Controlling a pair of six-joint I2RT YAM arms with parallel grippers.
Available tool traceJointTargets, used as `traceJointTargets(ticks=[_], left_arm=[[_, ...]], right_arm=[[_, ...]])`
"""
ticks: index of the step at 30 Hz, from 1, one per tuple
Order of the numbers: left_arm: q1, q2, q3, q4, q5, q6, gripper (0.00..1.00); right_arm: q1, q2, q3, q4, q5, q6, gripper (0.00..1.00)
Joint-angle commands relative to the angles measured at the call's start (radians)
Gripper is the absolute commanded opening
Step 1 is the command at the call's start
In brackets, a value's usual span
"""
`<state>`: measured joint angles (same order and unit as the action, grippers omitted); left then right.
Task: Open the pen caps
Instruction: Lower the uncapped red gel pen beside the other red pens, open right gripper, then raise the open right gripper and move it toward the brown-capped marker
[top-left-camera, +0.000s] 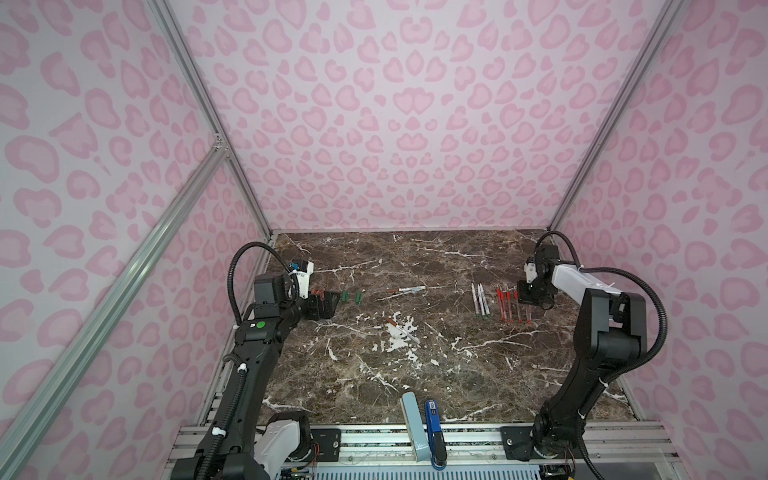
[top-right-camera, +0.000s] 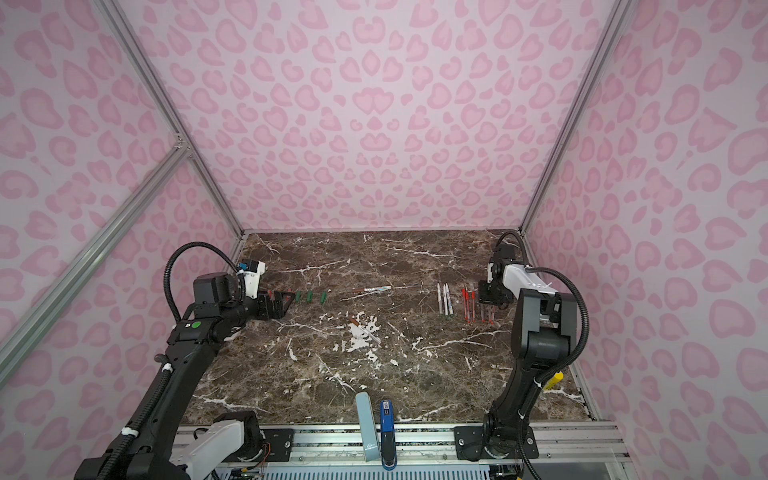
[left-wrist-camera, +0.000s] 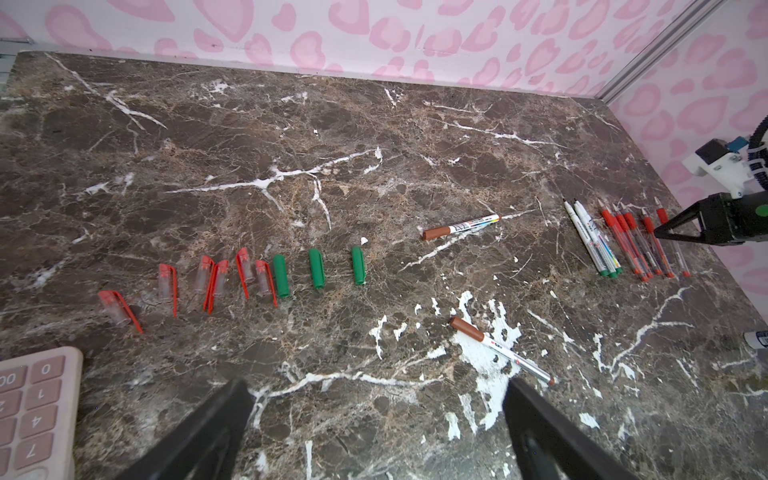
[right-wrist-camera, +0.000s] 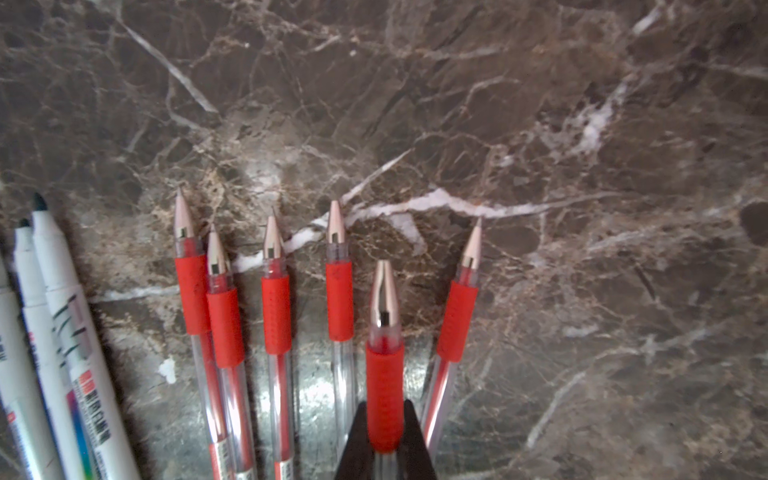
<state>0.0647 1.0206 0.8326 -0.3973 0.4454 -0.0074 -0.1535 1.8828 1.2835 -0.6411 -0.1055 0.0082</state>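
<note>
Six clear and red plastic pen caps (left-wrist-camera: 167, 282) and three green plastic caps (left-wrist-camera: 317, 268) lie in a row on the brown marble counter (left-wrist-camera: 374, 137). Two white markers (left-wrist-camera: 461, 224) near the middle wear brown caps, and their print is too small to read. The right hand (right-wrist-camera: 384, 419) is pinched tight on one clear red pen (right-wrist-camera: 384, 328), with five more red pens (right-wrist-camera: 276, 311) lying beside it. The left hand (left-wrist-camera: 378, 399) is wide open and holds nothing. The pink calculator (left-wrist-camera: 37, 415) shows keys 0, 1, 4 and 7.
</note>
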Motion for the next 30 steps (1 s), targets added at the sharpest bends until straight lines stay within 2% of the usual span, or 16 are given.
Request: traceJointTargets(ticks=[1,11,16,21,26,30], left_arm=[[0.007,-0.002,-0.003,0.026,0.019,-0.005,0.98],[0.015,-0.013,0.005,0.021,0.020,-0.011,0.98],[0.024,-0.014,0.002,0.022,0.024,-0.017,0.98],[0.028,-0.022,-0.011,0.035,0.038,-0.017,0.98],[0.032,-0.015,-0.004,0.042,0.040,-0.030,0.98],[0.035,-0.002,-0.002,0.037,0.039,-0.031,0.98]], right_arm=[[-0.005,0.020,0.001,0.002,0.008,0.016,0.11],[-0.011,-0.026,-0.010,0.004,-0.009,0.021,0.24],[0.010,-0.096,-0.027,-0.012,-0.033,0.024,0.25],[0.096,-0.192,-0.073,-0.001,-0.050,0.016,0.27],[0.236,-0.272,-0.121,0.028,-0.092,0.019,0.39],[0.357,-0.291,-0.120,0.027,-0.124,0.039,0.43]])
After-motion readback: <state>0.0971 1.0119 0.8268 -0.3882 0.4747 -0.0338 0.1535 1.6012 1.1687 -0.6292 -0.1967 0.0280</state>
